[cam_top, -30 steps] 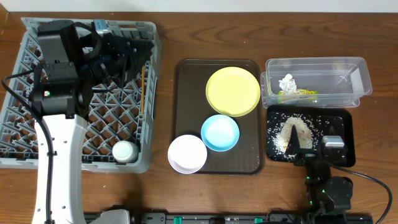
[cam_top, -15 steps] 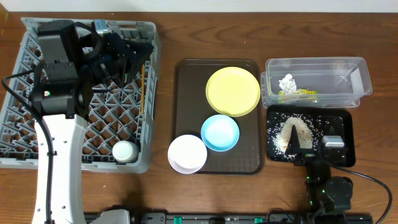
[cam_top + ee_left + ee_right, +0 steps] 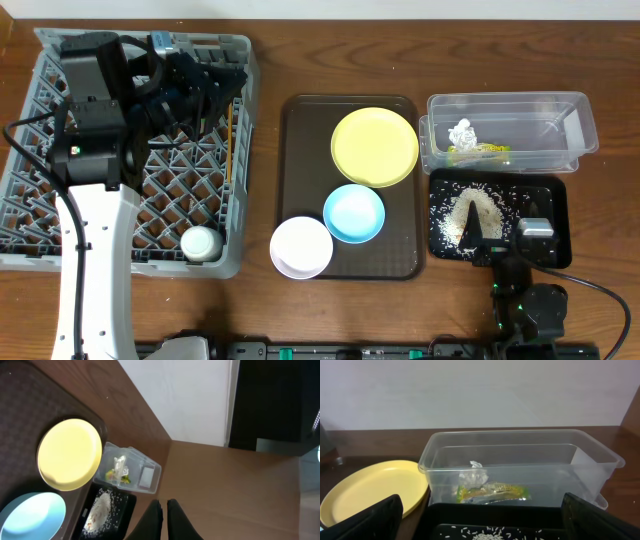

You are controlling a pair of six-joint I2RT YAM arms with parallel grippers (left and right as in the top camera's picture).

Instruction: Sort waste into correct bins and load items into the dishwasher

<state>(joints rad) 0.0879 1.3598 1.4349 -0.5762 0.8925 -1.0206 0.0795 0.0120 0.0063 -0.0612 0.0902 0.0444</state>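
Tissue (image 3: 474, 475) crumpled white, wrapper (image 3: 493, 492) green-orange, inside clear tub (image 3: 547, 458)

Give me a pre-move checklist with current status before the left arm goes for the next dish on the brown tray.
1. Left gripper empty: ok, fingers together, nothing between them.
2. Chopsticks and white cup in the dish rack: ok.
3. Yellow plate, blue bowl and pinkish-white bowl loaded: not ok, all on the brown tray.
4. Tissue and wrapper in the clear tub: ok.
5. Rice on the black tray: ok.
6. Right gripper clear of the dishes: ok, open over the black tray.
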